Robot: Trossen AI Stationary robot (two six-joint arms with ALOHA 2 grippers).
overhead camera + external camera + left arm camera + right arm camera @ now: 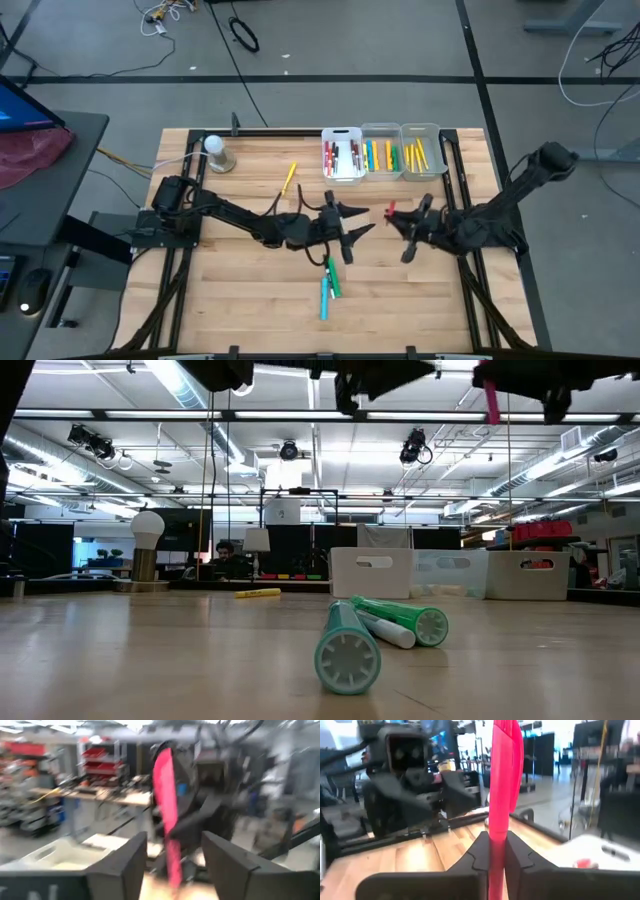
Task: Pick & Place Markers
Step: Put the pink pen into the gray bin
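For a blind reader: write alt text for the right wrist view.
The right gripper is shut on a pink marker standing upright between its fingers. Beyond it, above the wooden table, is the left gripper, open.

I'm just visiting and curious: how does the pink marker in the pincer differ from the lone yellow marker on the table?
The pink marker is clamped upright in the right pincer, raised off the wood; the yellow marker lies flat on the table, untouched. The pink one hangs near the table's middle, facing the open left pincer; the yellow one rests farther back, left of the bins. Both are thin pens outside the bins.
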